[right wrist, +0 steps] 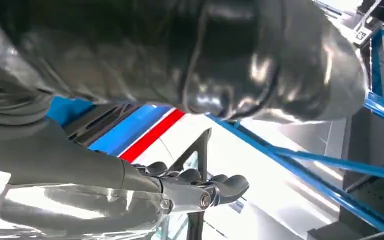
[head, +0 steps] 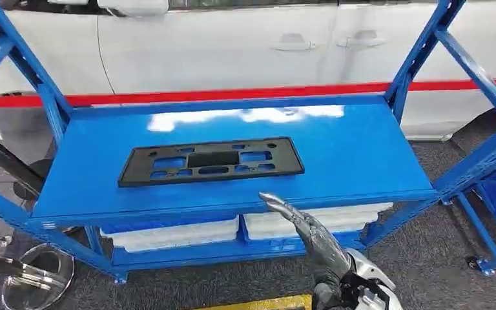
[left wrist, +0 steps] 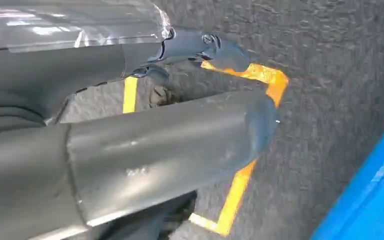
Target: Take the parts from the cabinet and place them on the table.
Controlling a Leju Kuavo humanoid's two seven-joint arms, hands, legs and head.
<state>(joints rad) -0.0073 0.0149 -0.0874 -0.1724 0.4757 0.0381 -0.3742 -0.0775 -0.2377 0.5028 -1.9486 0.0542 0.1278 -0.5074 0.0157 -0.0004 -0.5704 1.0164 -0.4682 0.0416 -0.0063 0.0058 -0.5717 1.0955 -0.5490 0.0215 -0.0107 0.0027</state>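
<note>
A flat black plastic part [head: 210, 161] with several cut-outs lies on the blue cabinet shelf [head: 355, 148], left of its middle. My right hand [head: 303, 226] is raised just in front of the shelf's front edge, fingers stretched out and apart, holding nothing, a little right of and nearer than the part. In the right wrist view the right hand [right wrist: 200, 192] shows with a dark strip of the part [right wrist: 100, 120] beyond it. My left hand [left wrist: 170, 135] hangs over grey carpet, thumb and fingers apart around nothing.
Blue uprights and braces [head: 426, 51] frame the shelf on both sides. White trays [head: 181, 234] sit on the lower shelf. A white car [head: 245, 39] stands behind. Yellow floor tape [left wrist: 240, 185] marks the carpet by my left hand.
</note>
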